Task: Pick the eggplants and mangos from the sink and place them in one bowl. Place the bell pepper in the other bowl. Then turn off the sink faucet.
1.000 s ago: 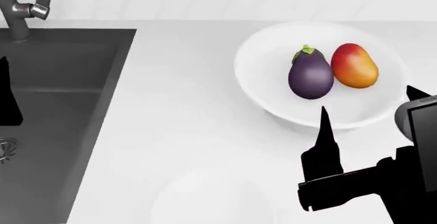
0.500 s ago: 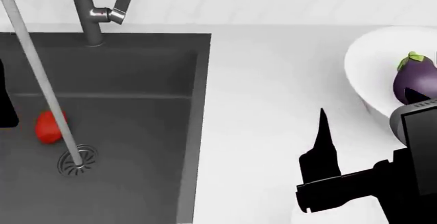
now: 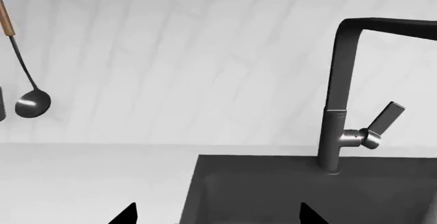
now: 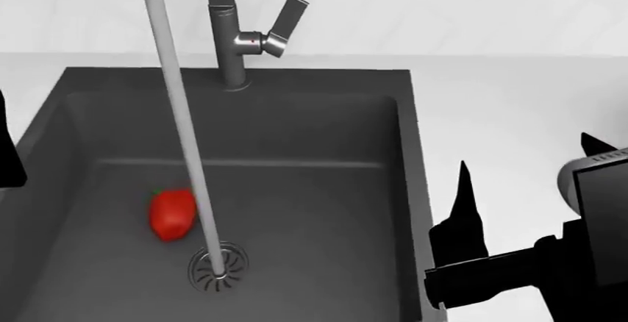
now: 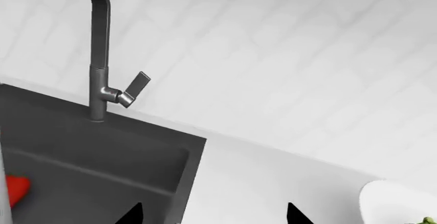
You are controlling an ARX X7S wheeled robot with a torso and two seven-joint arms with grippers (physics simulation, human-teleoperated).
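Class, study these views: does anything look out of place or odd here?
Yes: the tall grey faucet is running, water streaming onto the round drain, while a small red bell pepper lies in the dark grey sink.

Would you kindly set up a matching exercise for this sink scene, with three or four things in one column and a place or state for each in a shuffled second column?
Things:
1. bell pepper
2. faucet lever
3. water stream
4. ladle

Places or states:
A. hanging on the wall, away from the sink
B. lying on the sink floor beside the drain
C. falling from the spout onto the drain
D. angled up from the side of the faucet

Pairs: 1-B, 2-D, 3-C, 4-A
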